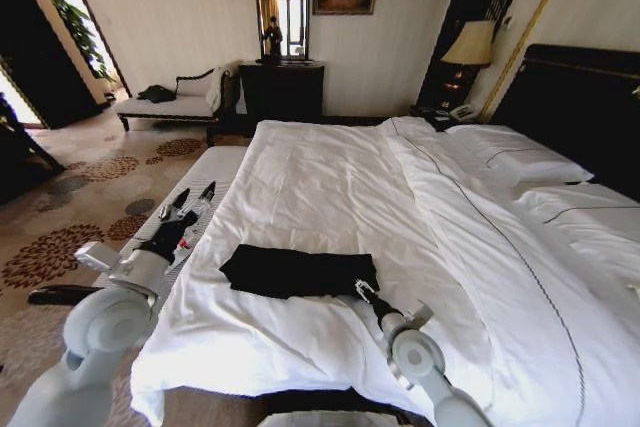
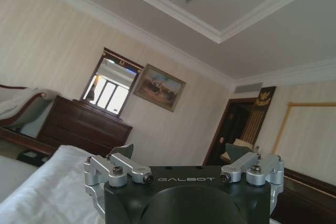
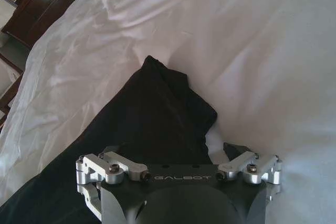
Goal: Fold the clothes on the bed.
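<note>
T-shirt folded on bed, right claw spread at its corner, left claw spread, raised beside bed

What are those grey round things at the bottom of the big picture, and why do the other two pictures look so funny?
The grey round things are a robot's arms. The big picture comes from a camera on its head, looking down at a bed with white sheets. On the bed lies a black T-shirt, already folded into a flat strip.

The other two pictures come from little cameras on the robot's wrists, so you see the black claw base at the bottom of each. The left gripper is lifted up beside the bed, open and holding nothing; its camera points up at the wall and ceiling. The right gripper is down at the end of the T-shirt, and its camera looks along the dark cloth. The gripper is open and is not pinching the cloth.
</note>
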